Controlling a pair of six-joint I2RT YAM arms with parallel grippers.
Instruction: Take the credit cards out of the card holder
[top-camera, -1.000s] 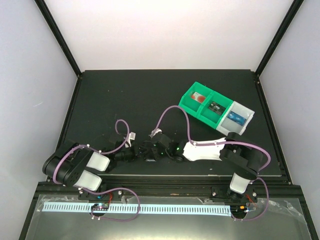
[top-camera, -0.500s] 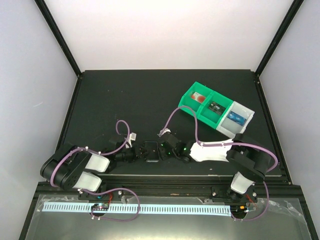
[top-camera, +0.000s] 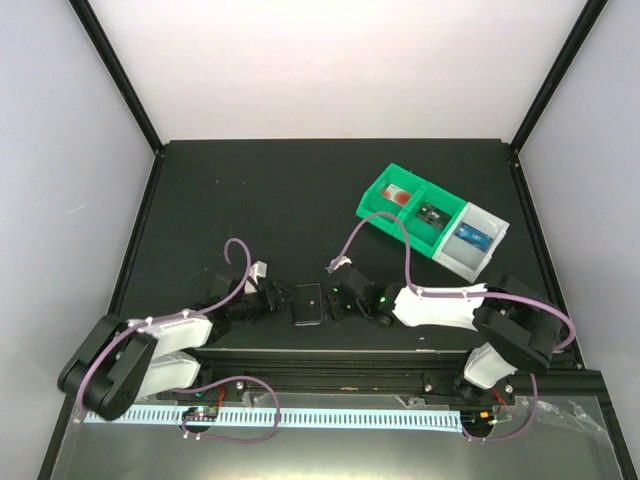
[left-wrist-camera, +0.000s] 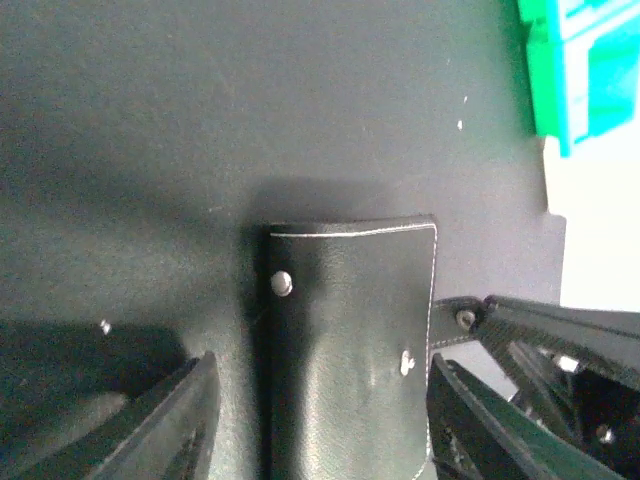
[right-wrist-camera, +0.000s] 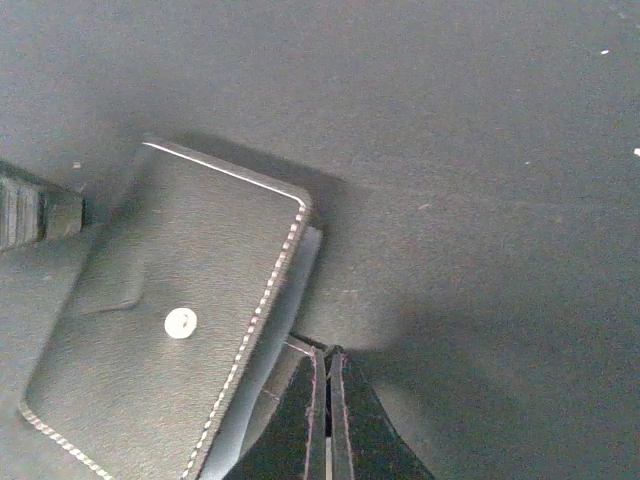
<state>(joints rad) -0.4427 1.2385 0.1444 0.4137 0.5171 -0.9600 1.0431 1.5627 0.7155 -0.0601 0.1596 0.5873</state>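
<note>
The card holder (top-camera: 306, 303) is a dark folded sleeve with white stitching and metal snaps, lying flat on the black mat near the front edge. My left gripper (top-camera: 279, 299) is open, and its fingers stand on either side of the holder (left-wrist-camera: 350, 340) without pinching it. My right gripper (top-camera: 337, 300) is shut, its tips (right-wrist-camera: 327, 365) touching the holder's (right-wrist-camera: 170, 340) lower right edge, where a paler inner layer shows. A bright-blue credit card (top-camera: 470, 238) lies in the pale end compartment of the tray.
A green-and-grey compartment tray (top-camera: 373, 198) sits at the back right, holding a red-and-white item (top-camera: 398, 195) and a dark green item (top-camera: 431, 213). The mat's front edge and the rail run just in front of both wrists.
My left gripper has opened and no longer pinches the holder. My right arm has drawn back to the right, and the holder now lies flat between the two grippers.
</note>
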